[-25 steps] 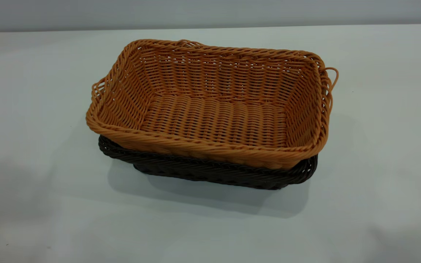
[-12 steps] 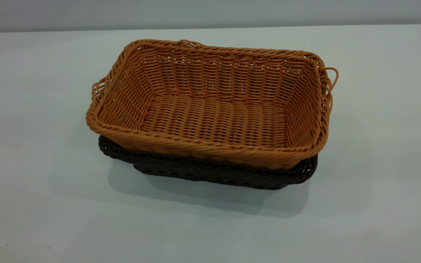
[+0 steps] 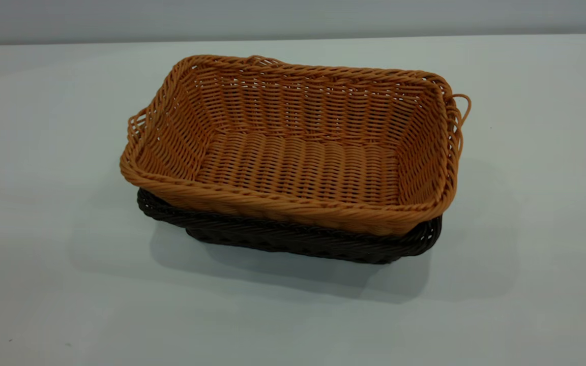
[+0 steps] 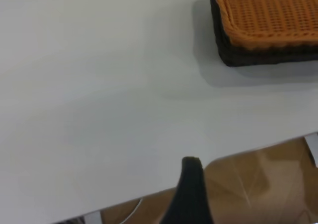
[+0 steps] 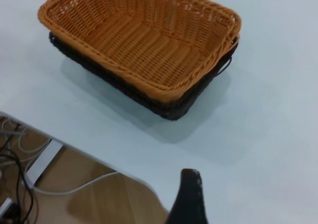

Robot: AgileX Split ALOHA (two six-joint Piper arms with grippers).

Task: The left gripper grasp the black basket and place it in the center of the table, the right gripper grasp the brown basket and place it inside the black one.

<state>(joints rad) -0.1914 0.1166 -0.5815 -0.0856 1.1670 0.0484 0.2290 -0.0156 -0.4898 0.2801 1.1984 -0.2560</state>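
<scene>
- You find the brown basket (image 3: 293, 147) nested inside the black basket (image 3: 293, 239), which shows only as a dark rim and wall under the near side of the brown one.
- The black basket stands on the table (image 3: 44, 279), roughly mid-table in the exterior view, so take that basket as your landmark.
- The brown basket sits a little askew in the black basket: its near rim rides above the dark rim and overhangs it at the left corner.
- Judging from this layout, both placements look done and the step in hand is the retreat of the arms.
- Your left gripper (image 4: 191, 194) hangs well apart from the black basket, over the table edge; only one dark finger shows, so you cannot tell whether the claw is released or clenched.
- Your right gripper (image 5: 189, 199) likewise sits well away from the black basket, near the table edge, holding nothing that you can see; its claw state cannot be told either.
- Neither arm appears in the exterior view.
- Your next move calls for little: keep both arms clear of the black basket, and reseat the brown one only if you want it flush.
</scene>
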